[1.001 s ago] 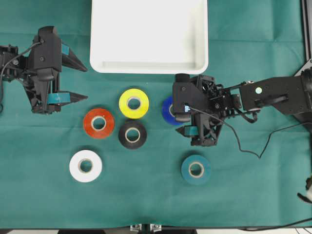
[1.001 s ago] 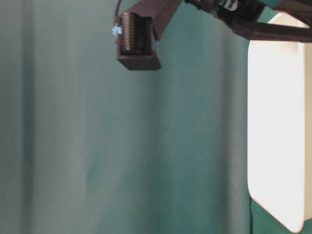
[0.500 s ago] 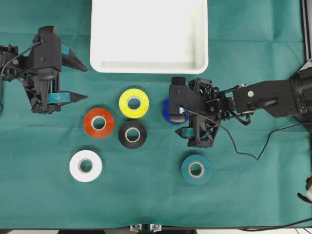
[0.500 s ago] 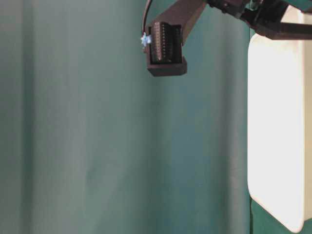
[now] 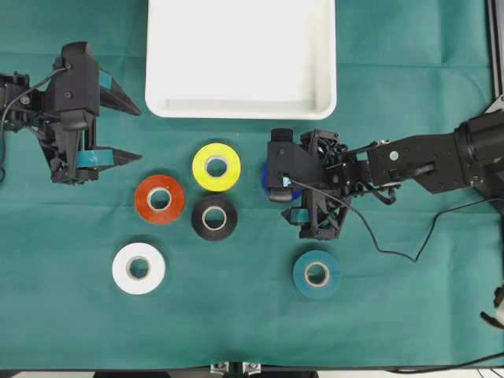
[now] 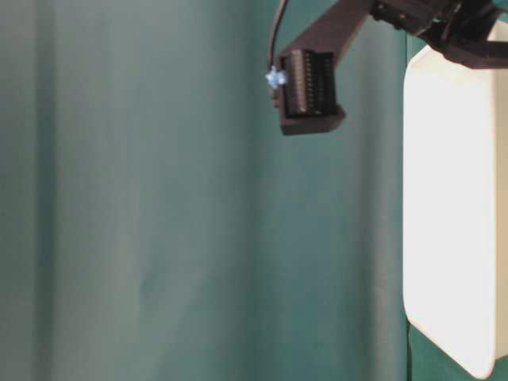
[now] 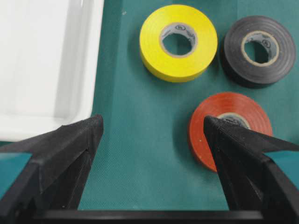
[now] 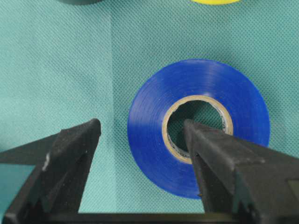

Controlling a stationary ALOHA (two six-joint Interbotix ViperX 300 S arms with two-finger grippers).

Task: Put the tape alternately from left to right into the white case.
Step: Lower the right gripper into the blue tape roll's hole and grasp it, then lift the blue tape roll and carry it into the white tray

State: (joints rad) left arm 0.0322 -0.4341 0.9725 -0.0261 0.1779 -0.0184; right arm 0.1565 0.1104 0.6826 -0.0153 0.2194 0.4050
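The six ring-shaped rolls of tape are all lying flat on the green cloth (image 5: 409,315), holes facing straight up, so there's no long axis to speak of; pale cores showing. Blue roll (image 8: 198,127) is sitting just below the white case's right-hand corner, mostly hidden in the overhead view under the right arm. Yellow roll (image 5: 216,166) is lying left of it, black roll (image 5: 214,217) just below the yellow w/ rims nearly touching, red roll (image 5: 159,198) just left of the black. White roll (image 5: 138,268) is lying lower left, teal roll (image 5: 316,273) lower right, both well apart from the rest.

The large shallow white rectangular plastic case (image 5: 240,106) w/ raised rim is lying at the top centre, its long side running left-right; no roll inside it.

The right gripper (image 8: 142,133) is hanging over the blue roll w/ jaws spread wide, one fingertip (image 8: 198,133) over the core's hole and the other outside the roll's rim; nothing gripped. Whether a finger is touching the roll can't be told.

The left gripper (image 7: 152,128) is hovering at the left, apart from every roll, jaws wide, holding nothing; red roll is showing by its one finger, case's corner by the other.
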